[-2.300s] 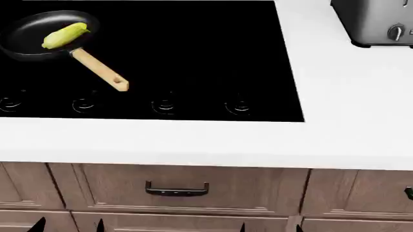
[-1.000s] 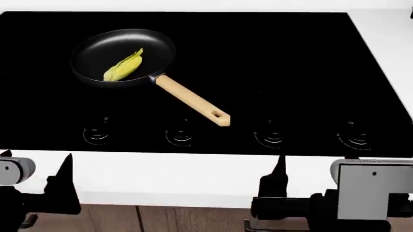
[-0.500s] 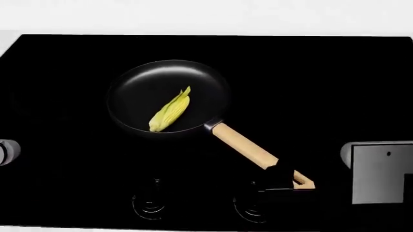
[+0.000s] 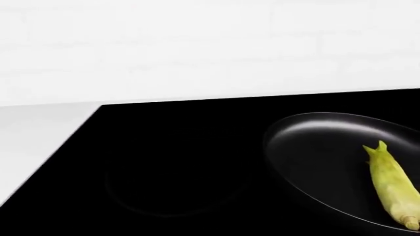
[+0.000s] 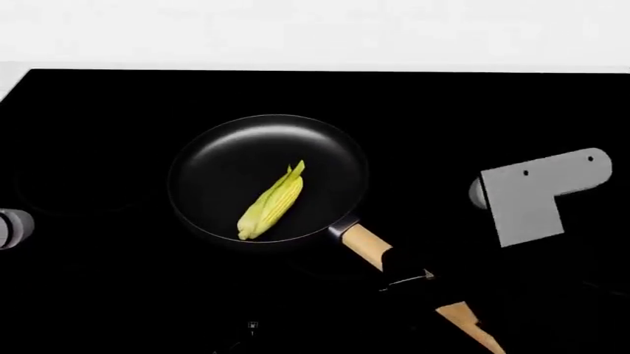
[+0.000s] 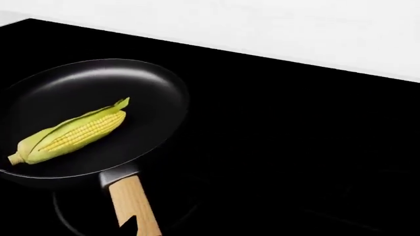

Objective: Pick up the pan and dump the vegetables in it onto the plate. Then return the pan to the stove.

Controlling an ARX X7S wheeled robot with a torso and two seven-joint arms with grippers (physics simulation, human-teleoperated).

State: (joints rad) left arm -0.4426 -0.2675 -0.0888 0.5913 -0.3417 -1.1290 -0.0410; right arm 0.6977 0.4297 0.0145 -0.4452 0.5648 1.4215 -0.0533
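The black pan (image 5: pixel 226 169) rests on the glossy black stove (image 5: pixel 492 110) with the corn, the vegetables (image 5: pixel 271 201), lying inside it. Its tan handle (image 5: pixel 362 242) runs toward me. My right gripper (image 5: pixel 409 274) is a dark shape covering the middle of the handle. In the right wrist view one black fingertip (image 6: pixel 129 222) overlaps the handle (image 6: pixel 131 196); the other blends into the black glass. Only the grey wrist part of my left arm (image 5: pixel 10 227) shows, left of the pan; its fingers are lost against the stove. The left wrist view has the pan (image 4: pixel 315 157) and corn (image 4: pixel 390 182). The plate is out of view.
White countertop or wall (image 5: pixel 315 33) borders the stove's far edge. A white counter strip (image 4: pixel 33 142) lies beside the stove in the left wrist view. My right arm's grey link (image 5: pixel 536 193) hovers over the stove right of the pan.
My right gripper has slid along the handle from near its end toward the pan. The right arm's grey link rose and tilted. The head view shifted, so the pan sits lower in frame.
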